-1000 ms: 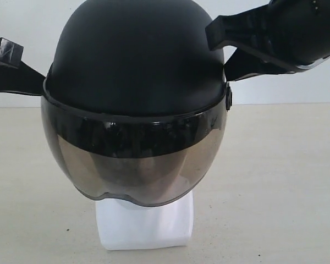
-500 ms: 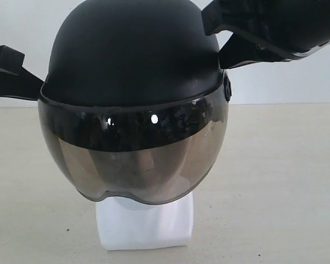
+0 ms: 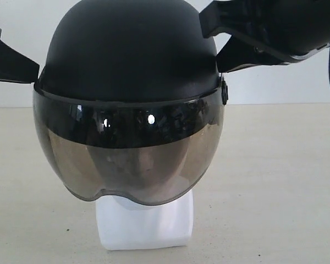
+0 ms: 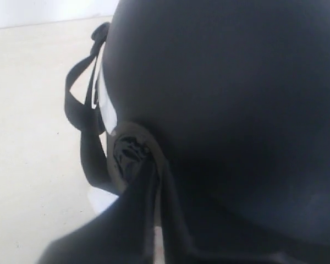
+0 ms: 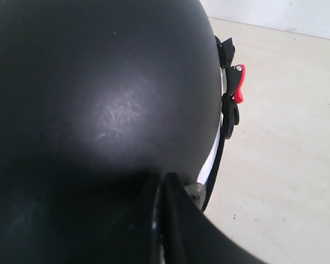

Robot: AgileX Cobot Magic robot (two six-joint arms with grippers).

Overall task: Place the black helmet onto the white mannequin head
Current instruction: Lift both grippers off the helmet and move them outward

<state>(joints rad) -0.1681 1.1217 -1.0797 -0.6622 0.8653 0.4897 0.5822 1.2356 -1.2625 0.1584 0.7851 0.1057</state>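
The black helmet (image 5: 99,99) fills the frame with its matte shell, the right gripper (image 5: 160,204) pinched at its rim, a red clip (image 5: 238,83) hanging over the pale table (image 5: 286,154).

Left tool (image 3: 28,70): reaches in level from the exterior view's left; jaws pinched on the helmet (image 3: 132,55) rim.
Right tool (image 3: 219,47): comes down from upper right; jaws pinched on the opposite rim.
Fingers (image 4: 133,214): nearly together.

Bright even light; two glints on black helmet (image 3: 129,104) front; wrist views dim, perhaps defocused
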